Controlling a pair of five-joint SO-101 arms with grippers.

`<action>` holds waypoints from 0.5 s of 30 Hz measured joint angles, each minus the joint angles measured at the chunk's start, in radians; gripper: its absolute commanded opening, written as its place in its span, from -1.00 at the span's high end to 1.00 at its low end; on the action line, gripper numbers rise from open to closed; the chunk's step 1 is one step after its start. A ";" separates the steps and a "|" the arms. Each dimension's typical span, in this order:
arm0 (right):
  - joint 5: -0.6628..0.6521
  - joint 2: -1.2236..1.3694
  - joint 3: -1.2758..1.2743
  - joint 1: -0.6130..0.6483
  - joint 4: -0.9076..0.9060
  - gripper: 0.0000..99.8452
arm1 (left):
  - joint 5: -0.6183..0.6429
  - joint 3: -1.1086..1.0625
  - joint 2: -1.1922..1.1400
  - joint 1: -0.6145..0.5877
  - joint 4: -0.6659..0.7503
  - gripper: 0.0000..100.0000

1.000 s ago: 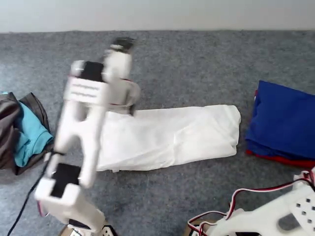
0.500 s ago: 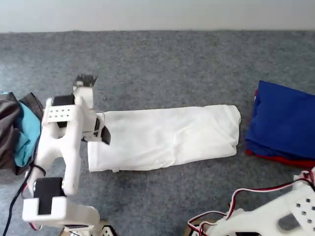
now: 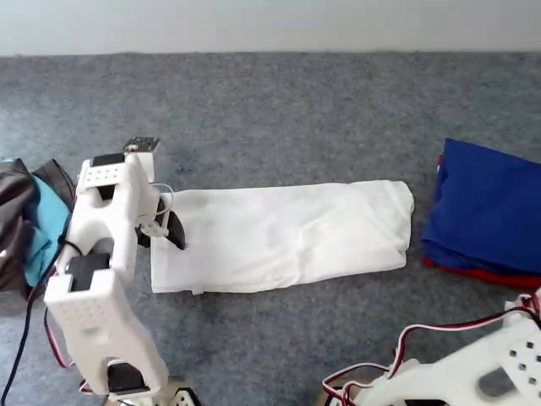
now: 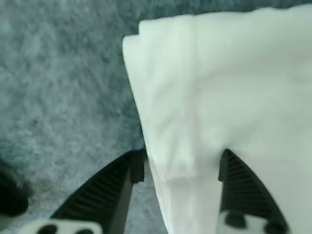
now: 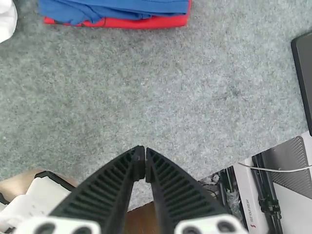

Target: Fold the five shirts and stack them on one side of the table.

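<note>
Mid-fold, by my read: white shirt [image 3: 287, 237] lies as a long strip across the tabletop's middle, left gripper [image 4: 183, 158] w/ jaws apart straddling its left-edge end — next it should pinch & fold that end over; right gripper [image 5: 145, 157] closed, near front-right corner.

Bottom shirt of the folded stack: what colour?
The bottom shirt is red, best seen in the right wrist view.
</note>
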State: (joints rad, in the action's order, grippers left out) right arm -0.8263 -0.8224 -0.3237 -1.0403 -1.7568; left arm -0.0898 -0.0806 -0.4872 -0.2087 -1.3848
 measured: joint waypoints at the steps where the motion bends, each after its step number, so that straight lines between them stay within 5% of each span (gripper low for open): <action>1: 0.000 0.000 0.000 0.000 0.000 0.97 | 0.002 0.034 -0.028 0.000 -0.023 0.65; 7: 0.000 0.000 0.000 0.000 0.000 0.97 | 0.005 0.181 -0.132 0.008 -0.103 0.98; 15: 0.000 0.000 0.000 0.000 0.000 0.97 | 0.005 0.204 -0.127 -0.023 -0.109 0.97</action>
State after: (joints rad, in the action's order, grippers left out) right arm -0.8263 -0.8224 -0.3237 -1.0403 -1.7568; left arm -0.0852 0.1235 -0.6145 -0.2317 -1.4937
